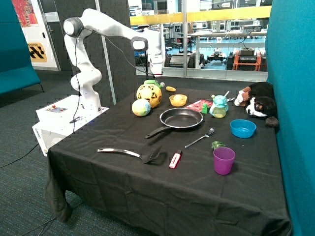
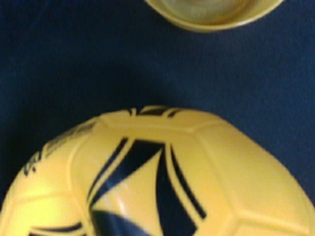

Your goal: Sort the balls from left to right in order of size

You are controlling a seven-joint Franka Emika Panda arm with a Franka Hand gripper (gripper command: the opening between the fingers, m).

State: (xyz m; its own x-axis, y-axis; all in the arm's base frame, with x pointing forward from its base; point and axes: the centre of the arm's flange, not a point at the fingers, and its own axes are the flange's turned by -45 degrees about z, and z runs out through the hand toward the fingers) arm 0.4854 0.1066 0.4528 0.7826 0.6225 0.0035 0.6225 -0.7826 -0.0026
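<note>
Outside view shows the gripper (image 1: 155,74) hanging just above the yellow football (image 1: 149,95) at the far side of the bench (image 1: 123,191), and I cannot tell from either picture whether it is released or clenched, since the wrist view shows no part of it. The wrist view is filled by the top of that football (image 2: 157,177), with the rim of the yellow bowl (image 2: 214,17) beyond it over dark cloth. The football is the largest ball; a smaller green and yellow ball (image 1: 141,107) sits touching or just beside it on the near side, and a green object (image 1: 151,82) seems tucked behind it, mostly hidden. The sorting does not look done, since the balls are bunched together rather than set in a row. The main risk, as I judge it, is the football's width: it may be too broad for a two-finger grasp, so the smooth curved skin could squirt out sideways if pinched off centre. A ball pushed loose would likely roll on the cloth, knocking the smaller ball away, running into the bowl (image 1: 177,100) or the frying pan (image 1: 181,118), or going off the bench edge. Coming down slightly off the crown would nudge it instead of holding it.
</note>
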